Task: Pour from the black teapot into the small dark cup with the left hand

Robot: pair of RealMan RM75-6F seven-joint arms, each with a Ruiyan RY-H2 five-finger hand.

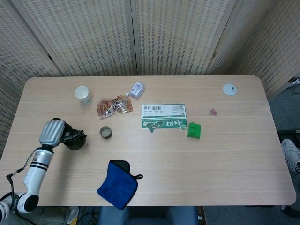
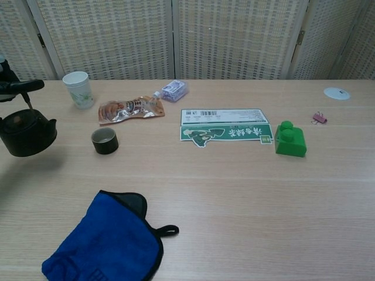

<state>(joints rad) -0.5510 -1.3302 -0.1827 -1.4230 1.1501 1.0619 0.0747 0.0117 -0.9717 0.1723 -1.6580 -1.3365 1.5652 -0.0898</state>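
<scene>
My left hand holds the black teapot by its top handle, left of the small dark cup. In the chest view the teapot hangs clear of the table with its shadow below it. Only the fingers show there, at the left edge. The teapot looks about level, its spout toward the cup, a short gap away. The cup stands upright on the table. My right hand shows in neither view.
A white paper cup and a snack packet lie behind the cup. A blue cloth lies near the front edge. To the right lie a green card, a green block, a pink clip and a white disc.
</scene>
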